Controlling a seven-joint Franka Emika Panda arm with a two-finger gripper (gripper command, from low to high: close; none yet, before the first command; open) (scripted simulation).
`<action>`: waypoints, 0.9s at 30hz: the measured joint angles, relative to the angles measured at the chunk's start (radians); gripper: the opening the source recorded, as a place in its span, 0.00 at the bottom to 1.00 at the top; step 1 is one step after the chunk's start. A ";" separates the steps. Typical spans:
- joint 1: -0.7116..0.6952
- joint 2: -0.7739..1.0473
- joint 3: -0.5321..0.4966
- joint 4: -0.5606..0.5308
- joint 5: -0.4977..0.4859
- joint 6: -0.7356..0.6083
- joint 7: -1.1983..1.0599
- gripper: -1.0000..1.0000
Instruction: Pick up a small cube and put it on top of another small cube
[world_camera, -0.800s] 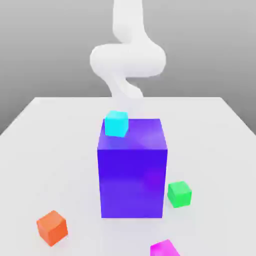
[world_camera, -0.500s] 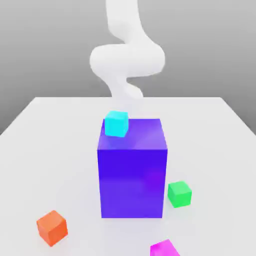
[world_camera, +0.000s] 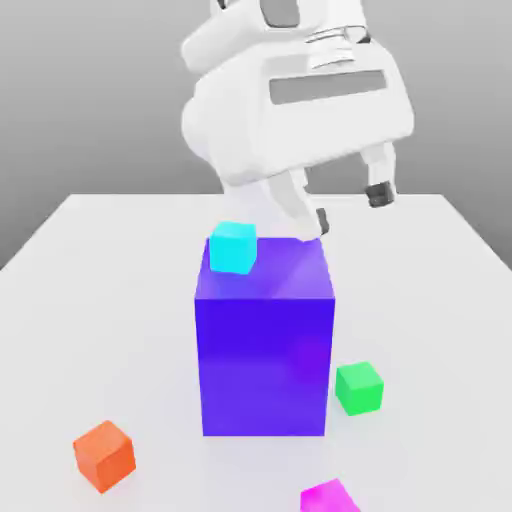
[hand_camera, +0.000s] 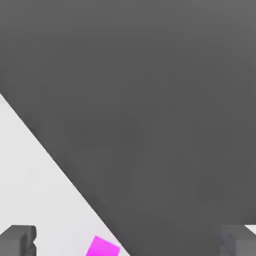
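The small magenta cube (world_camera: 328, 497) lies on the white table (world_camera: 110, 280) at its front edge, partly cut off; the hand view catches it (hand_camera: 102, 247) close to the table's edge. My gripper (world_camera: 349, 208) hangs high above the table, just over the top right of the big blue-purple block (world_camera: 264, 340). Its dark fingertips (world_camera: 378, 193) stand wide apart, open, with nothing between them. A small cyan cube (world_camera: 232, 247) sits on the block's top left corner. A green cube (world_camera: 358, 388) rests at the block's right foot.
An orange cube (world_camera: 103, 455) lies on the table at the front of the exterior view's left. The tall block stands in the middle of the table, between the arm's base and the front cubes.
The hand has come down into view from above, and now looms large above the block's top right. None of the cubes has moved.
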 joint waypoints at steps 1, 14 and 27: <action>0.008 0.027 -0.004 0.000 0.014 0.005 -0.048 0.50; 0.028 0.316 0.030 -0.005 0.074 0.094 -0.545 0.50; 0.023 0.531 0.058 -0.020 -0.095 0.254 -0.851 0.50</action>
